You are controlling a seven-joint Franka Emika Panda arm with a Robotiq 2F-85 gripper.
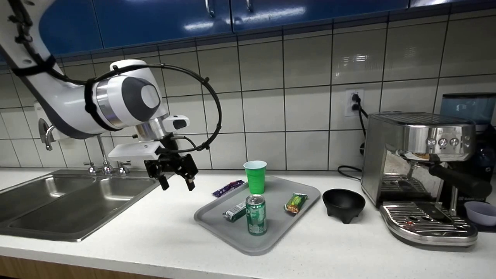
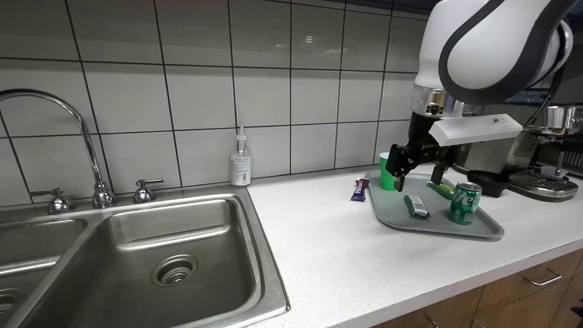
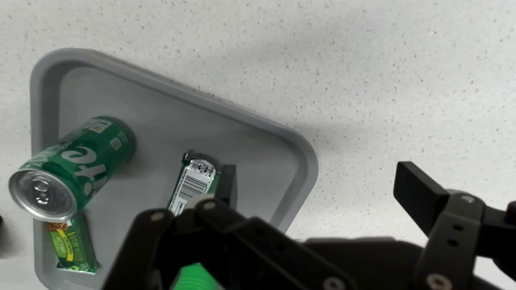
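Note:
My gripper [image 1: 178, 185] is open and empty above the white counter, beside the grey tray [image 1: 281, 190]; it also shows in an exterior view [image 2: 418, 181] and the wrist view [image 3: 318, 189]. On the tray stand a green cup [image 1: 255, 180] and an upright green can [image 1: 256, 215], also in the wrist view [image 3: 86, 161]. A green bar with a barcode label [image 3: 191, 183] lies on the tray, partly hidden by my left finger in the wrist view. A green-yellow bar [image 1: 296, 203] lies farther across the tray. A purple-wrapped bar [image 1: 228, 188] lies beside the tray, not visible in the wrist view.
A black bowl [image 1: 343, 203] and a steel espresso machine [image 1: 418, 155] stand past the tray. A double sink [image 2: 182, 205] with a faucet [image 2: 86, 136] and a soap bottle [image 2: 240, 166] is on the opposite side. Tiled wall behind, blue cabinets [image 1: 162, 19] above.

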